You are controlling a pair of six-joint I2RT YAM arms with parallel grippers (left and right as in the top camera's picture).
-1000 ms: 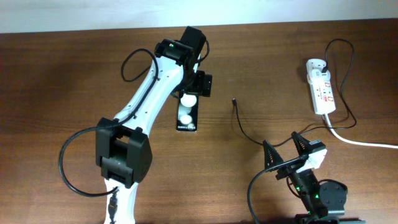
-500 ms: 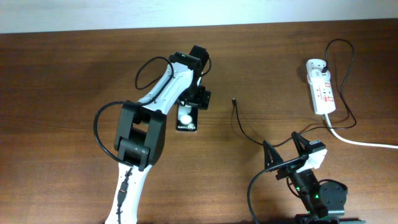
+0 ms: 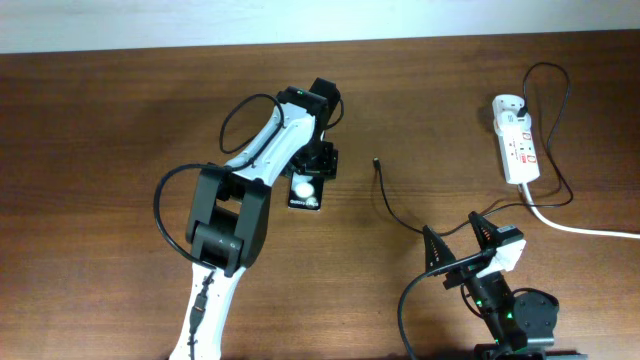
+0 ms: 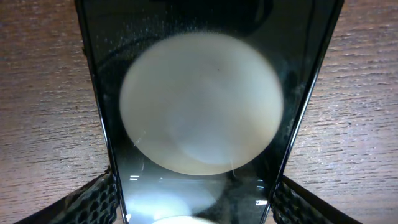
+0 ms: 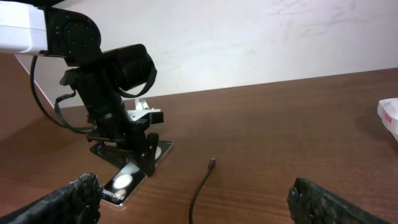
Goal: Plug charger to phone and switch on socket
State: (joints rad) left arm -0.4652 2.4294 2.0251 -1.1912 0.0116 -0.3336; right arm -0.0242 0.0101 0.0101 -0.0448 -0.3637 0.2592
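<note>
Wooden desk (image 3: 100, 120); the left hand (image 3: 312, 168) has sunk lower over the phone (image 3: 305, 195), fingers (image 4: 93, 199) at both edges, pinching or not I cannot tell; charger tip (image 3: 375, 160) lies apart, right hand (image 3: 453, 228) spread wide; plugging not begun.

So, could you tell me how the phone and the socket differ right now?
The phone is a black slab; the socket is a white strip. The left gripper straddles the phone; the socket lies far right, untouched. The charger reaches the socket at its far end, but its tip lies apart from the phone. Both lie flat on the table.
</note>
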